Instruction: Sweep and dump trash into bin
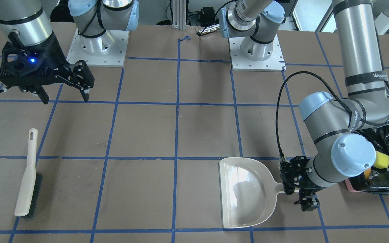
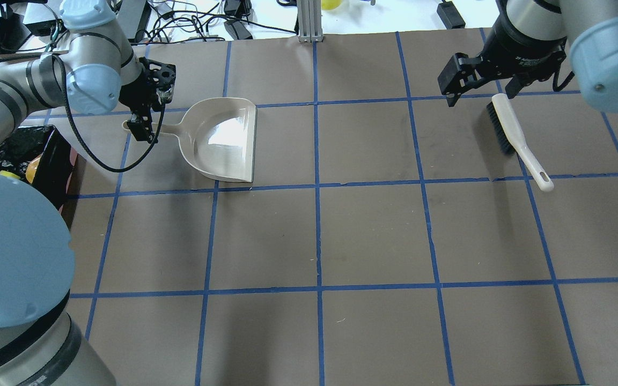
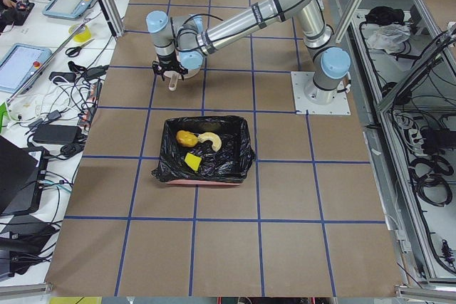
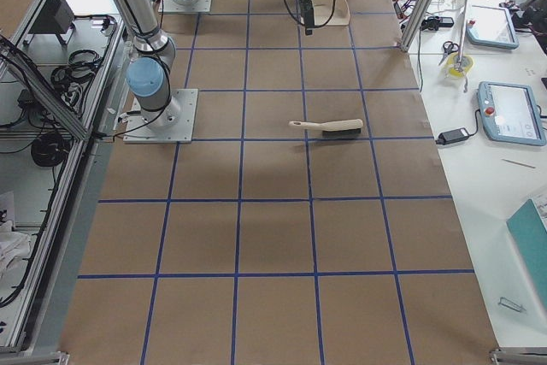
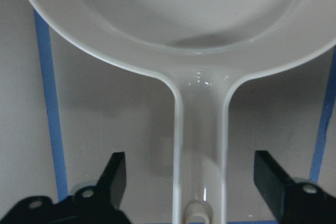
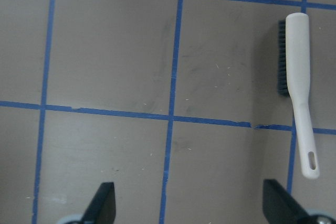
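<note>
Trash: a golden-brown lump, a curved tan piece and a yellow sponge wedge, all lying inside the black-lined bin on the counter. Nearby, the left gripper straddles the dustpan handle, jaws spread, clear of it. The right gripper hangs open and empty near the brush.

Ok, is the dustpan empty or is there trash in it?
Empty: the dustpan shows only bare glossy plastic inside, and the potato-like lump, croissant-like piece and yellow sponge wedge lie in the bin.
</note>
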### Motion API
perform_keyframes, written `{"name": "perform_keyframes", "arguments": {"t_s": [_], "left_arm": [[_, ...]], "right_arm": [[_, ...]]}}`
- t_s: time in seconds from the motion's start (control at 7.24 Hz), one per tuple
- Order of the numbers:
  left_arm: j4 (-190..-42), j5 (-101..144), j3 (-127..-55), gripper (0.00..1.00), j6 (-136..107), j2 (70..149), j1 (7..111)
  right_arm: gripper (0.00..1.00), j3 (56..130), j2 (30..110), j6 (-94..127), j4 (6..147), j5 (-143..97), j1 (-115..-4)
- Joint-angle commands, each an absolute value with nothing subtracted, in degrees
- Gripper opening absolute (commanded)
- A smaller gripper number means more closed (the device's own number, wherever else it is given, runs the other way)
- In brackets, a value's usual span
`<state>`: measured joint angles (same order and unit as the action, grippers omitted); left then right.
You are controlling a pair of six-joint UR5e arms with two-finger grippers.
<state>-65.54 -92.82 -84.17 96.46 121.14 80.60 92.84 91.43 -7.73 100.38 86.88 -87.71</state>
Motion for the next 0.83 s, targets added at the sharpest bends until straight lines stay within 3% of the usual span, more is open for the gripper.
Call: {"name": "perform_keyframes", "arguments": {"t_s": [0.0, 0.28, 0.69], "left_arm": [[-71.07, -92.99, -84.46, 1.00, 88.74, 115.52, 80.68], [-78.80, -92.81, -86.64, 1.00, 79.13, 107.88, 80.77], [-83.65, -92.37, -95.77, 1.00, 71.48, 94.09, 80.34]], "right_arm": [[1.00, 92.90, 93.60, -7.56, 92.51, 84.19, -87.71], [1.00, 93.08, 93.34, -7.47, 92.20, 84.29, -87.71], [1.00, 93.86, 93.25, -7.47, 91.76, 88.66, -87.63]]}}
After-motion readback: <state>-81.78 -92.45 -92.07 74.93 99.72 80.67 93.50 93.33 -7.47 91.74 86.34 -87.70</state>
